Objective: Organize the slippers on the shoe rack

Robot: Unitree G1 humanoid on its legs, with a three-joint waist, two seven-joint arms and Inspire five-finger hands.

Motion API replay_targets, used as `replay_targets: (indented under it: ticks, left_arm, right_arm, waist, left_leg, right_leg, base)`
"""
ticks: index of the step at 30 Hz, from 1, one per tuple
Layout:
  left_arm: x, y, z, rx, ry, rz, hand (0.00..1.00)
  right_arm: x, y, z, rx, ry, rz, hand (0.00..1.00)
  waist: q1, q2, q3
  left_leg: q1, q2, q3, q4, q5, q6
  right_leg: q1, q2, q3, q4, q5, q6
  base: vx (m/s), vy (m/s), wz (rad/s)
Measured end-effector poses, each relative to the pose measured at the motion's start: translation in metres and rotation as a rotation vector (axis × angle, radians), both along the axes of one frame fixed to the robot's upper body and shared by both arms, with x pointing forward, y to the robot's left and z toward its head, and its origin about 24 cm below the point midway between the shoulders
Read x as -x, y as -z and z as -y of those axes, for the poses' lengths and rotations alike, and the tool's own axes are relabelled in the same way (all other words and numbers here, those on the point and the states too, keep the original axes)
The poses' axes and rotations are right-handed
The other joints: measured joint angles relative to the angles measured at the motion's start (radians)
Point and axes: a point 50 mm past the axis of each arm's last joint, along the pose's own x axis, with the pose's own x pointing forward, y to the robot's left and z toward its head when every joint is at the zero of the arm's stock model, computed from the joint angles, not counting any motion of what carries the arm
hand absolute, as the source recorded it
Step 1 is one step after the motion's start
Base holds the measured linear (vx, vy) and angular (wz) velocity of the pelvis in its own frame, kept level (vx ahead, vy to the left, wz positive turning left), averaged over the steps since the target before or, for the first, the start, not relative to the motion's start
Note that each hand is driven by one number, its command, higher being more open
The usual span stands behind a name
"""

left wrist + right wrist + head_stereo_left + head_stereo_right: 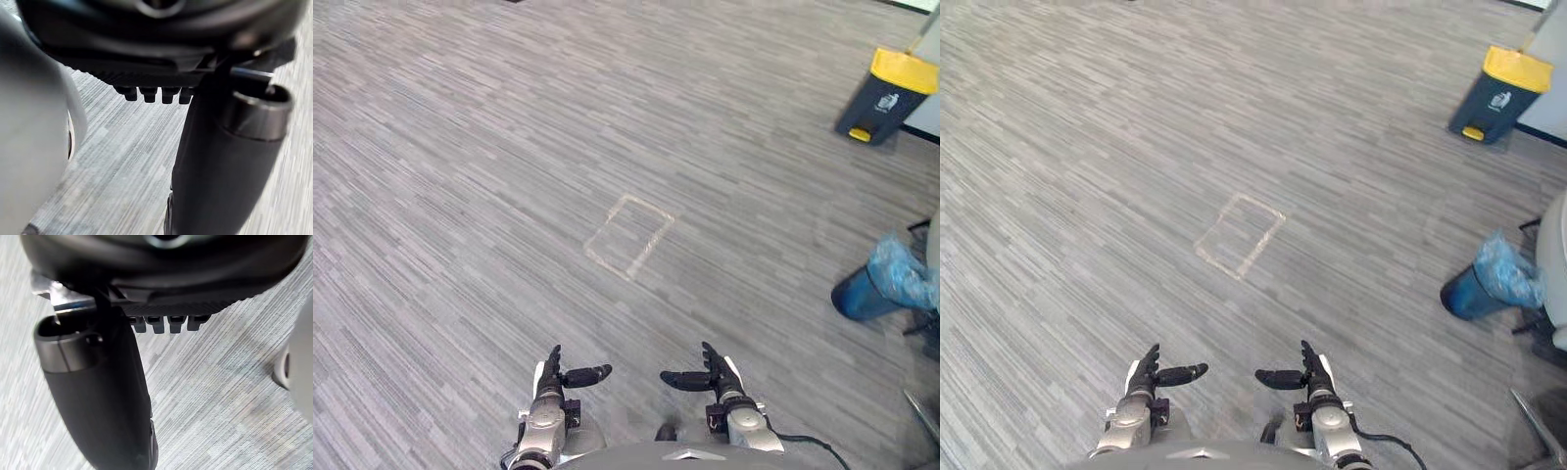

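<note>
My left hand (551, 376) hangs low in front of me over grey carpet, fingers straight and thumb pointing inward, holding nothing. Beside it my right hand (717, 374) mirrors that pose, open and empty. In the left wrist view the left hand's fingertips (155, 94) and thumb (225, 161) stand out over bare carpet. The right wrist view shows the right hand's thumb (98, 396) and fingertips (168, 324) the same way, above carpet.
A dark bin with a yellow lid (889, 95) stands at the far right. Nearer on the right is a blue bin with a blue plastic liner (889, 284). A pale taped rectangle (628, 235) marks the carpet ahead of me.
</note>
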Motion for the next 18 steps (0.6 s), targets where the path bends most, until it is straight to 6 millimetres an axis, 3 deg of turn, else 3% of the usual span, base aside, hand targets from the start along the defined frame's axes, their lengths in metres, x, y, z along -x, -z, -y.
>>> replay_targets:
  ticks: [1,2,3,4,5,6,8,9,10,11,12,13,14,16,18]
  left_arm:
    - [-0.002,-0.001,-0.003,-0.008,0.002,0.006,1.0]
    - [-0.003,-0.002,-0.007,-0.019,0.001,0.011,1.0]
    - [-0.004,-0.003,-0.008,-0.021,0.001,0.012,1.0]
    - [-0.001,-0.002,-0.014,-0.036,0.003,0.001,1.0]
    - [-0.001,-0.002,-0.021,-0.062,0.016,-0.007,1.0]
    - [-0.001,-0.003,-0.024,-0.072,0.02,-0.01,1.0]
    - [0.0,-0.003,-0.03,-0.071,-0.003,-0.016,1.0]
    - [0.004,0.0,-0.024,-0.063,0.018,-0.033,1.0]
    - [0.007,0.002,-0.021,-0.062,0.038,-0.045,1.0]
    - [0.007,0.003,-0.022,-0.082,0.087,-0.064,1.0]
    - [0.008,0.004,-0.023,-0.089,0.094,-0.075,1.0]
    - [0.013,0.007,-0.022,-0.087,0.091,-0.103,1.0]
    - [0.014,0.007,-0.021,-0.086,0.091,-0.109,1.0]
    - [0.017,0.01,-0.018,-0.08,0.103,-0.126,1.0]
    - [0.018,0.01,-0.018,-0.079,0.104,-0.13,1.0]
  right_arm:
    - [0.0,0.002,-0.001,0.002,-0.003,-0.015,1.0]
    - [0.001,0.004,-0.001,0.004,-0.005,-0.032,1.0]
    - [0.002,0.005,-0.001,0.005,-0.005,-0.038,1.0]
    - [0.006,0.007,-0.001,0.007,-0.004,-0.058,1.0]
    - [0.006,0.007,-0.006,-0.001,-0.006,-0.058,1.0]
    - [0.006,0.007,-0.008,-0.005,-0.015,-0.058,1.0]
    - [0.006,0.007,-0.014,-0.013,-0.022,-0.055,1.0]
    - [0.008,0.008,-0.012,-0.008,-0.021,-0.06,1.0]
    - [0.009,0.008,-0.008,0.003,-0.02,-0.062,1.0]
    - [0.005,0.006,-0.011,-0.005,-0.024,-0.05,1.0]
    - [0.005,0.006,-0.012,-0.009,-0.028,-0.051,1.0]
    - [0.001,0.005,-0.013,-0.013,-0.033,-0.037,1.0]
    - [-0.001,0.003,-0.012,-0.011,-0.035,-0.029,1.0]
    - [-0.013,-0.002,-0.008,0.001,-0.044,0.015,1.0]
    - [-0.02,-0.007,-0.009,0.002,-0.051,0.051,1.0]
  waist:
    - [0.004,-0.009,0.006]
    - [0.01,-0.021,0.013]
    - [0.014,-0.022,0.013]
    - [0.033,-0.04,0.007]
    - [0.023,-0.064,0.001]
    - [0.02,-0.068,-0.001]
    - [0.026,-0.074,-0.007]
    - [0.018,-0.066,-0.02]
    - [0.014,-0.068,-0.025]
    - [0.005,-0.095,-0.023]
    - [0.0,-0.099,-0.022]
    - [-0.011,-0.078,-0.014]
    - [-0.016,-0.068,-0.008]
    - [-0.031,-0.026,0.01]
    - [-0.035,-0.023,0.013]
  left_leg:
    - [-0.026,-0.037,-0.015,-0.137,0.009,0.004]
    - [-0.04,-0.082,-0.048,-0.318,0.093,0.014]
    - [-0.039,-0.093,-0.055,-0.344,0.141,0.017]
    - [-0.004,-0.135,-0.065,-0.419,0.276,0.049]
    - [-0.008,-0.145,-0.071,-0.412,0.259,0.067]
    - [-0.018,-0.139,-0.073,-0.382,0.234,0.073]
    - [-0.051,-0.134,-0.058,-0.214,0.13,0.081]
    - [0.0,-0.151,-0.034,-0.251,0.088,0.12]
    - [0.042,-0.159,-0.028,-0.286,0.053,0.107]
    - [0.105,-0.207,-0.018,-0.324,0.038,0.122]
    - [0.135,-0.218,-0.018,-0.342,0.03,0.125]
    - [0.231,-0.218,-0.018,-0.409,0.021,0.121]
    - [0.266,-0.214,-0.015,-0.438,0.022,0.12]
    - [0.379,-0.183,-0.008,-0.515,0.027,0.111]
    - [0.424,-0.168,-0.003,-0.528,0.027,0.11]
  right_leg:
    - [0.026,-0.018,0.01,-0.026,0.003,0.004]
    - [0.057,-0.038,0.024,-0.043,0.006,0.013]
    - [0.062,-0.038,0.031,-0.047,0.009,0.025]
    - [0.093,-0.062,0.063,-0.069,0.024,0.057]
    - [0.09,-0.08,0.063,-0.069,0.059,0.101]
    - [0.09,-0.083,0.071,-0.068,0.089,0.119]
    - [0.08,-0.094,0.12,0.06,0.149,0.131]
    - [0.041,-0.123,0.122,0.206,0.15,0.132]
    - [0.009,-0.148,0.123,0.314,0.154,0.131]
    - [-0.09,-0.225,0.136,0.576,0.173,0.111]
    - [-0.131,-0.239,0.136,0.664,0.15,0.092]
    - [-0.215,-0.226,0.121,0.793,0.081,0.063]
    - [-0.239,-0.214,0.106,0.802,0.058,0.052]
    - [-0.338,-0.152,0.015,0.7,-0.022,-0.012]
    - [-0.431,-0.111,-0.031,0.493,-0.015,-0.016]
  base:
    - [0.51,0.196,-0.28]
    - [0.51,0.221,-0.3]
    - [0.48,0.217,-0.5]
    - [0.5,0.19,-0.23]
    - [0.51,0.187,-0.09]
    - [0.49,0.203,0.21]
    - [0.53,0.329,0.11]
    - [0.42,0.306,0.13]
    - [0.36,0.219,0.19]
    - [0.38,0.167,0.15]
    - [0.58,0.148,0.1]
    - [0.5,0.086,-0.03]
    - [0.51,0.077,-0.03]
    - [0.45,0.033,0.06]
    - [0.61,-0.075,0.25]
